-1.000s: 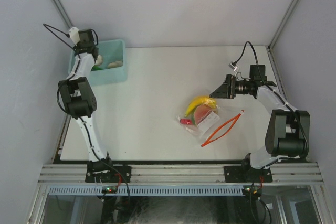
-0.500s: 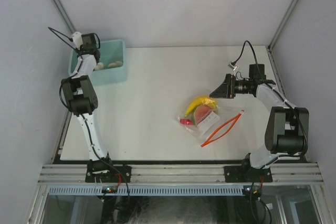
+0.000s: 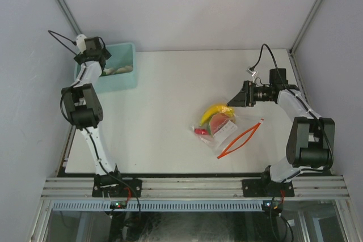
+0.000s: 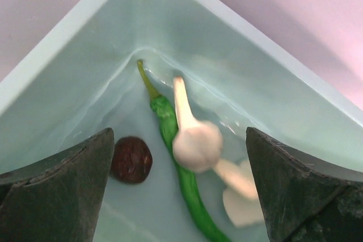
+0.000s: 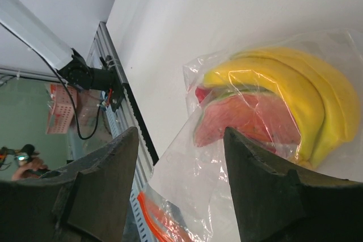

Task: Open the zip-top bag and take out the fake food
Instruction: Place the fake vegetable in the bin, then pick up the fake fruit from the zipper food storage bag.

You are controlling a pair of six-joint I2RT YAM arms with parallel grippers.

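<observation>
The clear crinkly zip-top bag [image 3: 223, 135] lies right of centre in the lower half of the white desk [image 3: 159, 100], set back from the near edge, with bare surface on every side. Its red-orange zip strip [image 3: 241, 137] trails toward the lower right, the two strands spread apart. Inside are a curved yellow toy banana [image 3: 214, 110], a pink-red slice with a green rim [image 3: 217, 123] and a small red piece [image 3: 199, 131].

Just past the bag's upper edge, the right claw [image 3: 231, 101] hangs by the banana. In the wrist view its fingers [image 5: 102, 191] stand partly apart. The bag shows beyond them and nothing is clamped.

A wide bare stretch of desk runs from there to the upper left. A teal plastic bin [image 3: 122, 80] sits in that corner, close against the left and far edges. The left claw [image 3: 101, 65] points down into it, fingers [image 4: 62, 191] spread wide and holding nothing. On the bin floor lie a green toy chilli [image 4: 190, 196], a white garlic bulb [image 4: 197, 144], a brown round piece [image 4: 131, 160] and a whitish piece [image 4: 241, 202].
</observation>
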